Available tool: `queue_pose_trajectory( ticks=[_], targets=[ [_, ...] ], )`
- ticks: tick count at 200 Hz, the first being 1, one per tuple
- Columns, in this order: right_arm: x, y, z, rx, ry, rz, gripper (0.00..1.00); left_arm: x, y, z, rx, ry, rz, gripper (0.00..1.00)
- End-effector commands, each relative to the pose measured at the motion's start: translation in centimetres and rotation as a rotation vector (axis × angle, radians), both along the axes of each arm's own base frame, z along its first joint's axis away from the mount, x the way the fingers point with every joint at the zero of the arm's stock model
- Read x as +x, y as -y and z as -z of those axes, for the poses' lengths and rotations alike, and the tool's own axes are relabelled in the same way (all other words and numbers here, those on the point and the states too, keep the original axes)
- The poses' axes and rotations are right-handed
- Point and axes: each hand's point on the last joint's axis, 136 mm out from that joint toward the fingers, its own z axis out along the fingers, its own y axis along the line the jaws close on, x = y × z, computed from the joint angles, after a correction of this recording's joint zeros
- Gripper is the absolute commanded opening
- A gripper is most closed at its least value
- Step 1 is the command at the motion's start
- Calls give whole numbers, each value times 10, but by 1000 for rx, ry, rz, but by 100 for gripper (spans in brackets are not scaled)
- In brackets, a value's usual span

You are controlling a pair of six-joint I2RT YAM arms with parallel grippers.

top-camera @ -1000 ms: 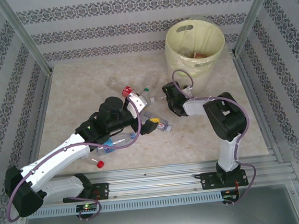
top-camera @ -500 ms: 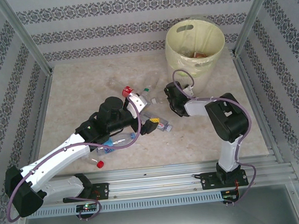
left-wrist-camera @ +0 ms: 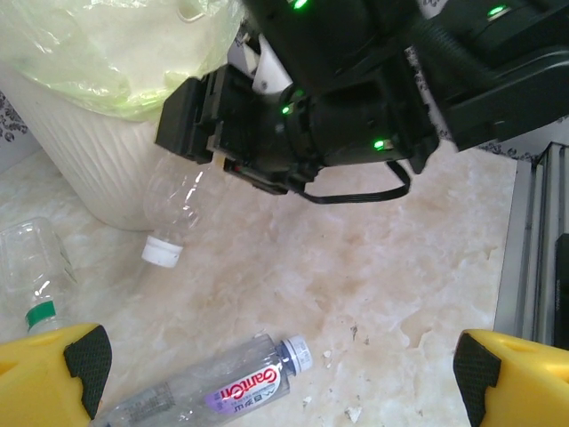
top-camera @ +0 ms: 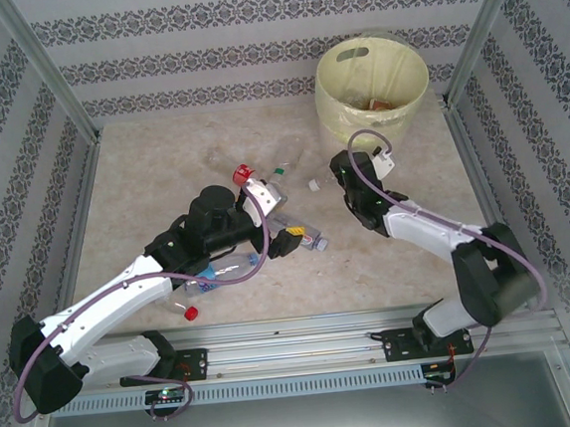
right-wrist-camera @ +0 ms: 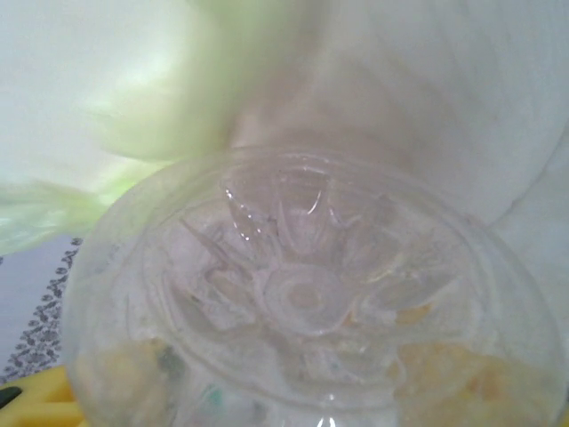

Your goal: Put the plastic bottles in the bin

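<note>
My right pincer (top-camera: 334, 169) is clamped on a clear bottle (left-wrist-camera: 175, 200) with a white cap (left-wrist-camera: 162, 253). The bottle slants down to the left from my jaws, cap lowest, and in my right wrist view its moulded base (right-wrist-camera: 307, 294) sits straight in front of the lens. I cannot tell whether the cap touches the table (top-camera: 151, 165). This bottle is near the middle of the table, on the near-left side of the pale-yellow bin (top-camera: 357, 117), which stands at the far right with a clear liner folded over its rim.

My left pincer (top-camera: 287, 237) is spread wide, with nothing between the yellow fingertips (left-wrist-camera: 49, 378). It hovers over a lying bottle with a purple label (left-wrist-camera: 222, 391), whose pale cap points right. Behind that lies a clear bottle with a green cap (left-wrist-camera: 31, 285). Around my left arm more bottles lie scattered: one with a red cap (top-camera: 243, 171) on the far side, one with a blue label (top-camera: 215, 273) on the near side, and another red cap (top-camera: 189, 310) nearest the rail; whether a bottle is attached to it I cannot tell
</note>
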Motion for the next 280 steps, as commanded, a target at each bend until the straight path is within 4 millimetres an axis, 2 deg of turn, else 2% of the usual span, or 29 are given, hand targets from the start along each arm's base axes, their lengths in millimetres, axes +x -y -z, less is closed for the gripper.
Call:
queue_pose_trajectory(
  ticks=[1,36,65,105,149,175,213,251,266,280],
  targets=[
    [-20,13,-20,-186,16,-31,59,-2,0,-20,-82,23,7,100],
    [-46,21,-63,-342,92,-80,59,0,1,-19,-114,14,-6,100],
    [-59,20,-92,-466,137,-140,59,3,-4,-32,-213,52,-47,100],
    [-65,18,-139,-651,207,-217,59,0,-12,-46,-329,102,-69,100],
    [-62,16,-204,-831,300,-249,60,5,-23,-53,-407,134,-138,100],
    [-54,14,-243,-912,343,-248,60,8,-29,-56,-435,133,-175,100],
    [-32,20,-283,-948,374,-237,60,11,-34,-57,-433,151,-203,100],
    [7,33,-301,-922,351,-256,60,10,-34,-58,-421,163,-199,100],
    [23,40,-303,-893,324,-270,60,11,-34,-57,-410,164,-202,100],
    [42,43,-296,-871,283,-298,61,11,-34,-57,-403,167,-202,100]
  ],
)
